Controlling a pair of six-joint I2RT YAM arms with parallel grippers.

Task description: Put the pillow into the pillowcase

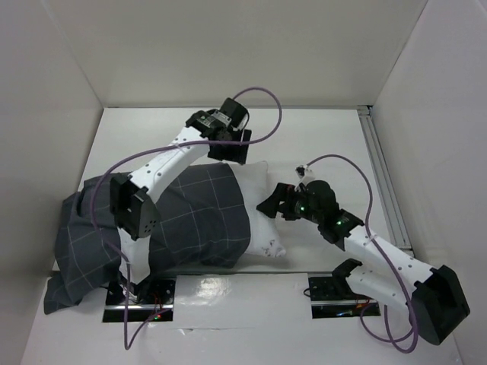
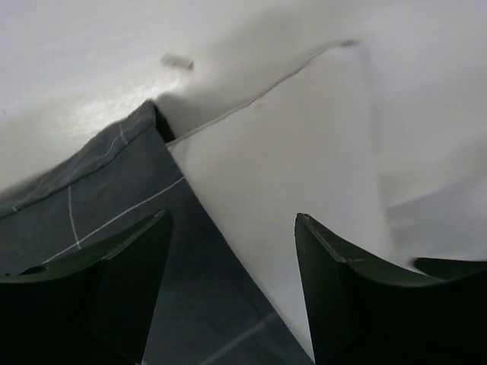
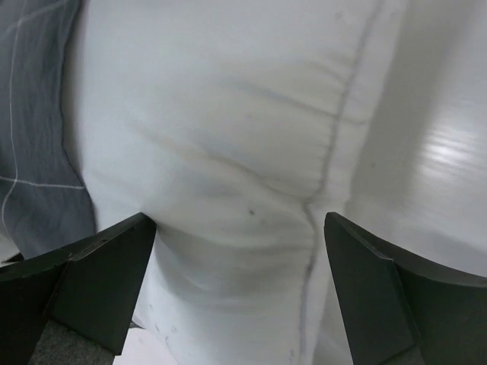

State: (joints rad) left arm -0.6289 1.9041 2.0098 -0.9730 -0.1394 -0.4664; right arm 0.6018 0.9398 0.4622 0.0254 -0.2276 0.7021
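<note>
On the white, walled table (image 1: 319, 137), left claw (image 2: 228, 220) and right claw (image 3: 240, 220) gape empty over the pillow (image 1: 259, 182).

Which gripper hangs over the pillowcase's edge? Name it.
The left gripper: its open jaws straddle the pillowcase edge where grey cloth meets pillow. The right gripper hovers over the pillow's bare white end.
</note>
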